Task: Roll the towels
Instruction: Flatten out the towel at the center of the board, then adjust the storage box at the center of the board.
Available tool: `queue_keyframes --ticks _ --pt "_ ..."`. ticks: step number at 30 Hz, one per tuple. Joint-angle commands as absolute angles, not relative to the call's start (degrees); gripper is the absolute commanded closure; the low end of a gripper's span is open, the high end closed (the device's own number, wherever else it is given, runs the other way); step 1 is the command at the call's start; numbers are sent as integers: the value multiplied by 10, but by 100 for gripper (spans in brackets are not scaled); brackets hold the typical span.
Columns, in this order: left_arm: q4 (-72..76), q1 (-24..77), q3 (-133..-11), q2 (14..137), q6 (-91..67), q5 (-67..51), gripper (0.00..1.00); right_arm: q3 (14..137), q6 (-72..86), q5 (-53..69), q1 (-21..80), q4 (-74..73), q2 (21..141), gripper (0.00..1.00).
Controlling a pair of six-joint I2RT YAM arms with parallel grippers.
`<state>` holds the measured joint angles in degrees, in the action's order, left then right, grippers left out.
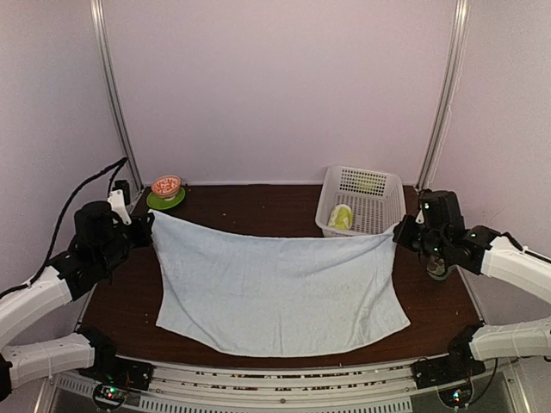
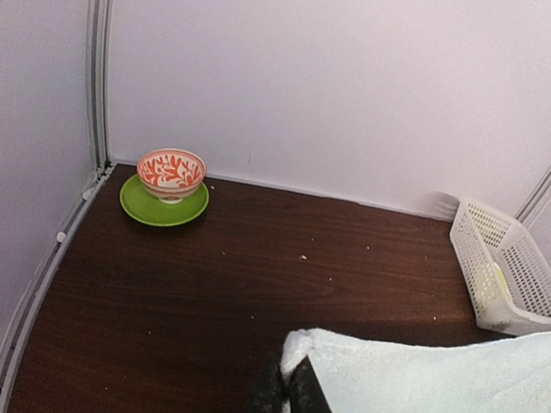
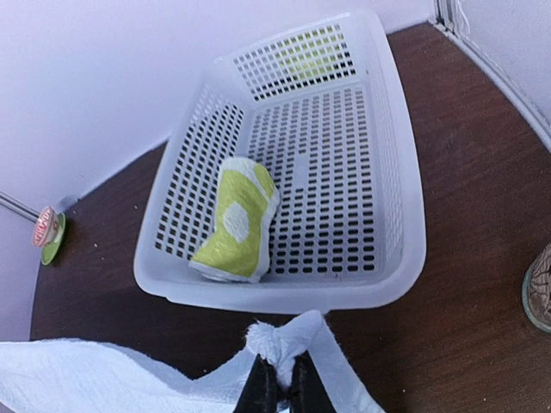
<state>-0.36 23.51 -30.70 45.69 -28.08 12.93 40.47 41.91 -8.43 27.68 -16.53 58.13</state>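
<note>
Light-blue towel (image 1: 275, 292) lies spread on table (image 1: 258, 211), far corners clamped in left pincer (image 2: 288, 391) and right pincer (image 3: 277, 385) — apparently pulled smooth for rolling — yellow-green towel (image 3: 237, 219) rolled in basket (image 3: 405, 215).

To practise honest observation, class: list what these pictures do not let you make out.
Right wrist view: round object cut by right edge.
Left wrist view: left gripper mostly cut by bottom edge.
Top view: bowl contents too small.
Top view: table under light-blue towel covered.
</note>
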Motion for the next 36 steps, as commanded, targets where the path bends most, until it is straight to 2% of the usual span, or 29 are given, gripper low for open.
queue_keyframes --ticks 1,8,15,24,36 --pt "19 220 -307 440 -276 161 100 450 387 -114 267 -181 569 100" --pt "20 219 -256 439 -335 119 100 351 452 -41 278 -101 581 100" --pt "-9 219 -246 393 -329 128 100 323 473 -11 308 -60 618 100" --pt "-5 219 -256 439 -335 112 100 382 489 -81 303 -43 751 100" --pt "-9 219 -255 441 -337 105 100 507 474 -119 302 -45 896 100"
